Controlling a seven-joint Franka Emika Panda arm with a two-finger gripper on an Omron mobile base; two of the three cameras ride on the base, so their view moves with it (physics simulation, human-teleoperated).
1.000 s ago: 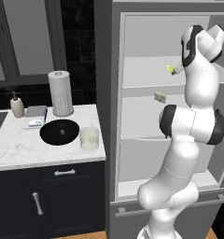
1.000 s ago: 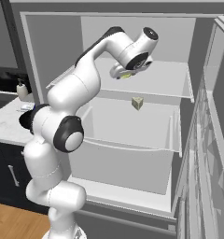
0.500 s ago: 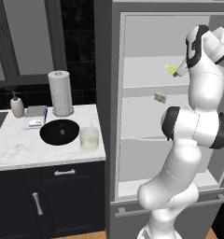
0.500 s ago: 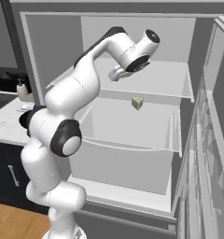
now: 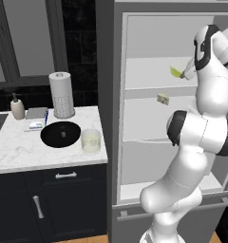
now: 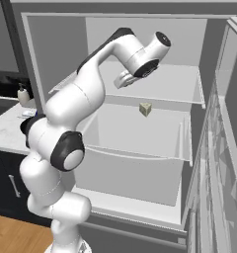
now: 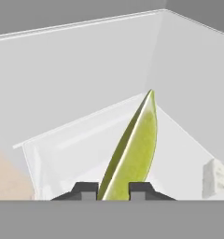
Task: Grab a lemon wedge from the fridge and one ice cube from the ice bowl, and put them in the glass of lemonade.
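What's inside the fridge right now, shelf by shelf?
Upper shelf: the lemon wedge, pinched in the gripper. Next shelf down: a pale beige chunk. The lower shelves of the fridge look bare, though the arm hides parts of them.

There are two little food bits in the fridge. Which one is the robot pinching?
The yellow-green lemon wedge, on the upper shelf, sits between the gripper fingertips. The pale beige chunk rests alone on the shelf below.
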